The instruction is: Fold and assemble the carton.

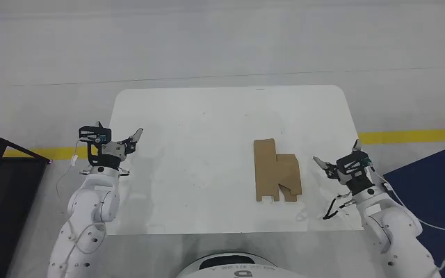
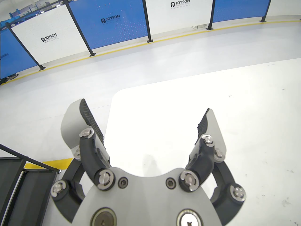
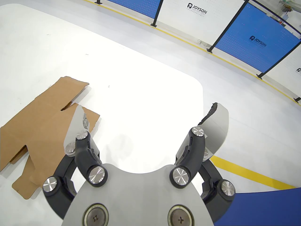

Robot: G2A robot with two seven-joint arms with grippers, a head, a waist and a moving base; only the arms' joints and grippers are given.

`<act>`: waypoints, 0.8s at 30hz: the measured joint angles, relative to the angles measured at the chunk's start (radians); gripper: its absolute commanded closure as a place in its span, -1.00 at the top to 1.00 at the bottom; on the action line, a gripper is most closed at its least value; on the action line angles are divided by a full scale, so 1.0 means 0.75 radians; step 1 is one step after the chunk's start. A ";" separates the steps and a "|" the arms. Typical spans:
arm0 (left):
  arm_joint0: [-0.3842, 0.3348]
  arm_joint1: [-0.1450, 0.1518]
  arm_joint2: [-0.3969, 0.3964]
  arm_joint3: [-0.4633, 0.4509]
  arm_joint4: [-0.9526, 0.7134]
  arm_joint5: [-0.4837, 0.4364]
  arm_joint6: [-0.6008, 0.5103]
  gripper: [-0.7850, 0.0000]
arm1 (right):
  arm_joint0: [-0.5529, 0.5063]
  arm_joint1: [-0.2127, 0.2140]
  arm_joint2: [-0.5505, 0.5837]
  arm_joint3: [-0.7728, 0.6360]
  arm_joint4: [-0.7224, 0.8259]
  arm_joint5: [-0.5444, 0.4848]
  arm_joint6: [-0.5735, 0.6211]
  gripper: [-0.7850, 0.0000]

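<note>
On the desk (image 1: 208, 132), right of centre and toward the robot's side, the carton (image 1: 277, 170) lies flat, not yet assembled, brown, with notched flaps along its near edge. My right claw (image 1: 337, 154) sits near the carton's right side without touching it, by the desk's right edge, spread wide and holding nothing. My left claw (image 1: 119, 131) is over the desk's left edge, well apart from the carton, also wide and empty. One flap may be doubled under itself; I can't tell from these angles.
</note>
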 measured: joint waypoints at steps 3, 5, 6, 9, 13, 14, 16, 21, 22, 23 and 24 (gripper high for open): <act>0.000 0.000 0.000 0.000 0.000 0.000 0.000 1.00 | 0.001 0.002 -0.009 -0.006 -0.017 -0.007 0.000 1.00; 0.000 0.000 0.000 0.000 0.000 0.000 0.000 1.00 | -0.011 0.005 -0.030 -0.010 -0.086 -0.057 -0.021 1.00; 0.000 0.000 0.000 0.000 0.000 0.000 0.000 1.00 | -0.023 0.008 -0.027 -0.003 -0.112 -0.127 -0.042 1.00; 0.000 0.000 0.000 0.000 0.000 0.000 0.000 1.00 | -0.046 0.016 0.024 0.027 0.013 -0.320 -0.023 1.00; 0.000 0.000 0.000 0.000 0.000 0.000 0.000 1.00 | -0.055 0.020 0.046 0.070 0.320 -0.499 0.069 0.25; 0.000 0.000 0.000 0.000 0.000 0.000 0.000 1.00 | -0.055 0.019 0.039 0.085 0.405 -0.524 0.101 0.00; 0.000 0.000 0.000 0.000 0.000 0.000 0.000 1.00 | -0.041 0.021 0.023 0.121 0.609 -0.564 0.209 0.53; 0.000 0.000 0.000 0.000 0.000 0.000 0.000 1.00 | 0.034 0.035 -0.008 0.204 1.025 -0.534 0.540 0.15; 0.000 0.000 0.000 0.000 0.000 0.000 0.000 1.00 | 0.045 0.038 -0.008 0.216 1.073 -0.525 0.589 0.09; 0.000 0.000 0.000 0.000 0.000 0.000 0.000 1.00 | 0.055 0.041 -0.008 0.228 1.110 -0.511 0.633 0.07; 0.000 0.000 0.000 0.000 0.000 0.000 0.000 1.00 | 0.066 0.044 -0.011 0.242 1.150 -0.491 0.682 0.04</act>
